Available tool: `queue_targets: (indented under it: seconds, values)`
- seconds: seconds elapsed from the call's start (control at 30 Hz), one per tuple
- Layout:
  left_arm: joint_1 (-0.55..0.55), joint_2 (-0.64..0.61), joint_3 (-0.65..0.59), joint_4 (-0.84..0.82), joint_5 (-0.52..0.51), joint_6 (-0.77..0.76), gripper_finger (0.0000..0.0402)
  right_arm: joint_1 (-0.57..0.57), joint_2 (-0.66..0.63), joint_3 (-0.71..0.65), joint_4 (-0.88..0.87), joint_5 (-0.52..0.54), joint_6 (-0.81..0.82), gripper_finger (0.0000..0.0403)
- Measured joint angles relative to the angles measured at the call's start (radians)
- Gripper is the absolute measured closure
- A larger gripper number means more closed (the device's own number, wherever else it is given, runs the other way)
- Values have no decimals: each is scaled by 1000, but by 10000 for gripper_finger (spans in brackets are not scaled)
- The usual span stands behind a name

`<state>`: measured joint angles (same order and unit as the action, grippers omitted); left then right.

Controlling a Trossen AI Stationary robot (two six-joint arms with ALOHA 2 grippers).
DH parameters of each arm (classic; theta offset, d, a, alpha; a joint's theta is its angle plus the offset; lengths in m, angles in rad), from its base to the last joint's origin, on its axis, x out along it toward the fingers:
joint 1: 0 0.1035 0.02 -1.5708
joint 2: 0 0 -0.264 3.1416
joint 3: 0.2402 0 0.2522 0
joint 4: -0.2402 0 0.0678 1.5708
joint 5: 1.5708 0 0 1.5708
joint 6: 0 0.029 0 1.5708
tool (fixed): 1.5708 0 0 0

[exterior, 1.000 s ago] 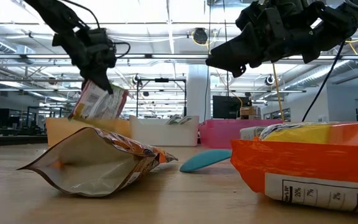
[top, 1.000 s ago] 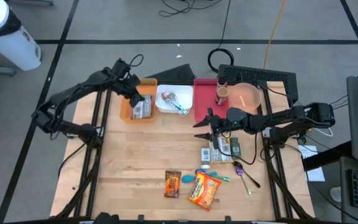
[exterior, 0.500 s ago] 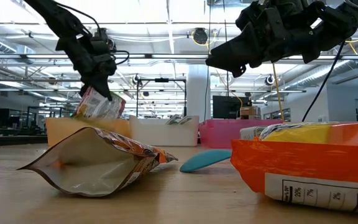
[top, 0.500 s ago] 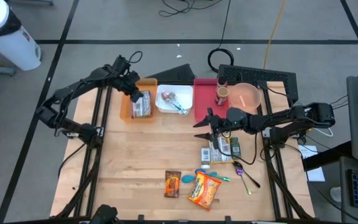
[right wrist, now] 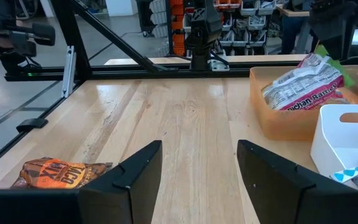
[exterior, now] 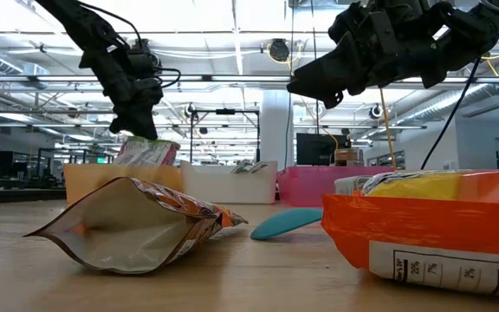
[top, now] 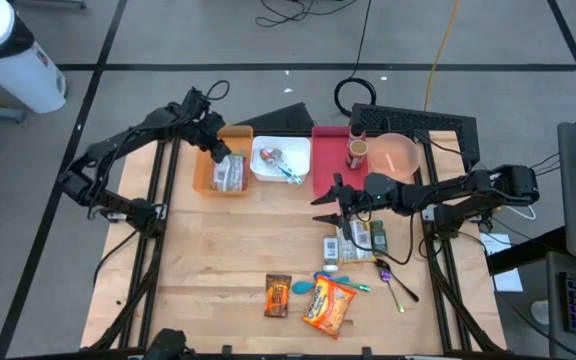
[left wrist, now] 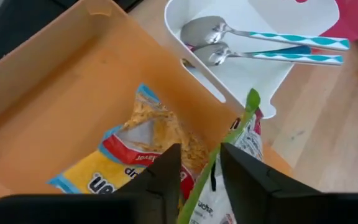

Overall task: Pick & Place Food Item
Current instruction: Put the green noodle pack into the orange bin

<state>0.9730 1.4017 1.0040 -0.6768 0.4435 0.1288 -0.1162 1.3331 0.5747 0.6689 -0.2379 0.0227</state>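
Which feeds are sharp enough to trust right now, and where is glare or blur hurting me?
High view: evenly lit, sharp. Low view: bright ceiling lights turn both arms into silhouettes, and the near orange bag is soft. Left wrist view: left claw fingers blur up close; the packet in the orange bin reads clearly. Right wrist view: clear.

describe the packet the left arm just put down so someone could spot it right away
Find the row of bins at the table's far edge; the orange bin is leftmost. Under the left gripper, the food packet leans inside it, green-edged with white printed back, atop a yellow-and-red packet.
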Motion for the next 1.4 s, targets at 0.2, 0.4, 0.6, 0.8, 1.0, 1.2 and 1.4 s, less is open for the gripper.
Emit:
queue_targets:
  seconds: [0.2,0.4,0.6,0.8,1.0,1.2,1.4]
  values:
    - [8,0,0,78,-89,6,231,0,0,0,0,0,0,202]
    - [8,-4,0,151,-87,-27,203,0,0,0,-23,0,0,202]
    - [8,-30,27,150,141,-39,202,0,0,0,-32,0,-5,202]
    - [-40,-74,132,63,211,-73,213,0,0,0,-35,0,-1,202]
    - [-134,-118,186,-66,179,-29,215,0,0,-1,-69,0,10,202]
    - [-203,-114,178,-182,-69,-32,215,0,0,-1,-72,-1,15,202]
    - [-225,-51,121,-190,-109,-29,215,0,0,-1,-72,0,18,202]
